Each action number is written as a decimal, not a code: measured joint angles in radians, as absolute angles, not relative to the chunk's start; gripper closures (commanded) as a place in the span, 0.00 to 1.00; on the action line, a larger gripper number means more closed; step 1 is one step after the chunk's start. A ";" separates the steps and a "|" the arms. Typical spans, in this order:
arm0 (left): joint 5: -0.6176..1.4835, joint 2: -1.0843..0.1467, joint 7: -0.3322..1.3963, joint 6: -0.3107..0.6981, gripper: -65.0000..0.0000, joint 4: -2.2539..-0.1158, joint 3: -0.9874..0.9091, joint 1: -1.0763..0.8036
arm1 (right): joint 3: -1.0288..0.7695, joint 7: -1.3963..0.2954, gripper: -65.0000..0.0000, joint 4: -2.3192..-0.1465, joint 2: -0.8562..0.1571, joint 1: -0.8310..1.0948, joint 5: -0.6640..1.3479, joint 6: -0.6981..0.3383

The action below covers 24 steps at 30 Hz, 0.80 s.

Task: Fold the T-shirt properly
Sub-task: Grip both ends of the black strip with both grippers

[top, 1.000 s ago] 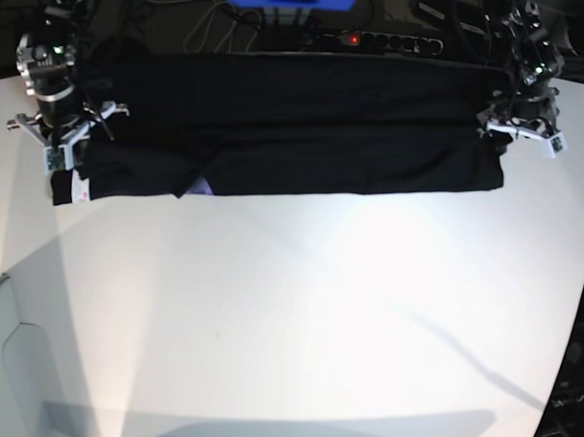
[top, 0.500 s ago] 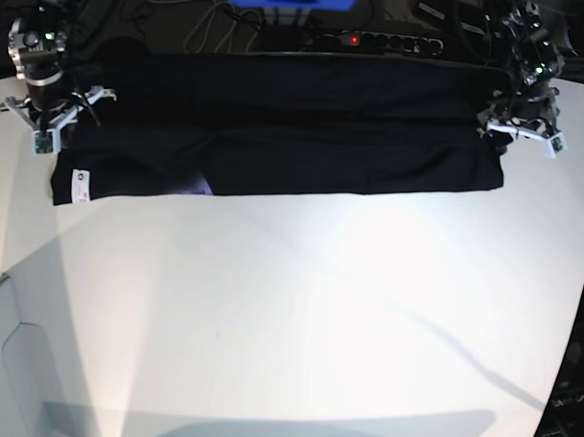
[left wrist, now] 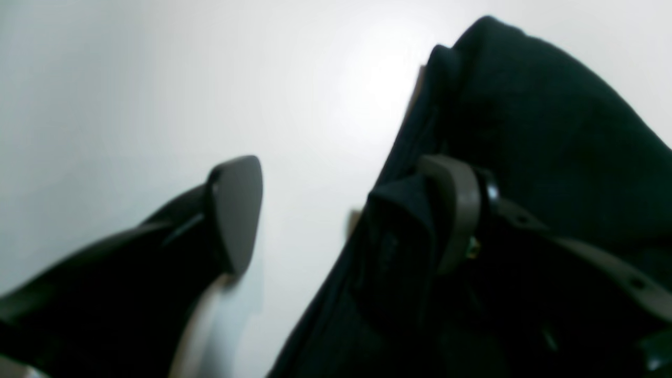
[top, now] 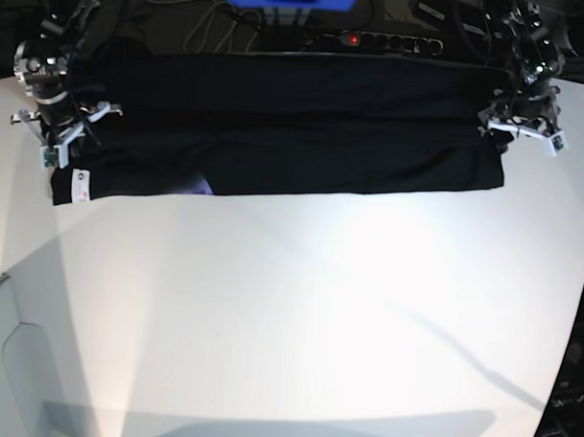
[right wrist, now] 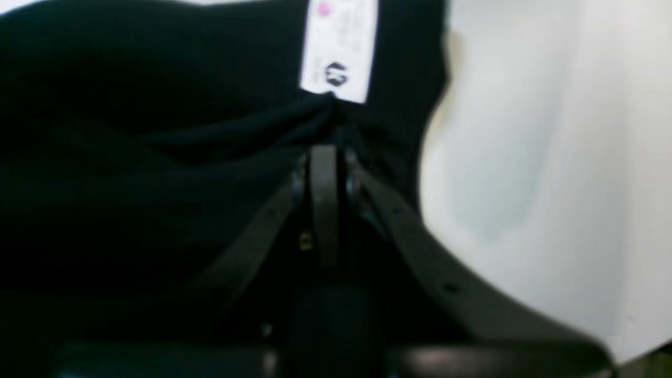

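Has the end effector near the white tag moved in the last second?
Yes. The right end effector lifted toward the far table edge, then came back down near the white tag on the black cloth T-shirt.

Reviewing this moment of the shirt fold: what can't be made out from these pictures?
- Lettering on the white tag: blurred in the right wrist view, too small in the base view.
- Print on the T-shirt: only a purple sliver shows in the base view; the rest is folded under.
- Right hand: whether it pinches cloth is lost, black on black.
- Left hand: one finger over bare table, the other against dark, blurred cloth.
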<state>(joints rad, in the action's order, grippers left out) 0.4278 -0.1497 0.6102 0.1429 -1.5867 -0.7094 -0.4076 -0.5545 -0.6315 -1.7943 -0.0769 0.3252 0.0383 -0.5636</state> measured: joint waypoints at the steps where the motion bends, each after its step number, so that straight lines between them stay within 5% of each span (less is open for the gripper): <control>1: 0.428 -0.150 0.609 0.143 0.32 -1.587 -0.709 -0.411 | -0.554 -0.632 1.00 -1.780 -0.077 0.319 0.039 -0.564; 7: 0.431 -0.152 0.602 0.143 0.21 -1.590 -0.711 -0.427 | -0.554 -0.634 0.99 -1.725 -0.078 0.316 0.037 -0.565; 15: 0.427 -0.151 0.620 0.143 0.20 -1.612 -0.711 -0.435 | -0.556 -0.641 0.65 -1.750 -0.080 0.317 0.033 -0.565; 24: 0.435 -0.168 0.618 0.146 0.20 -1.773 -0.711 -0.467 | -0.625 -0.639 0.62 -1.962 -0.003 0.350 0.049 -0.572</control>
<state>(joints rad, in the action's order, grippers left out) 0.4347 -0.1680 0.6178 0.1455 -1.7729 -0.7113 -0.4667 -0.6254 -0.6392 -1.9617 -0.0032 0.3504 0.0490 -0.5716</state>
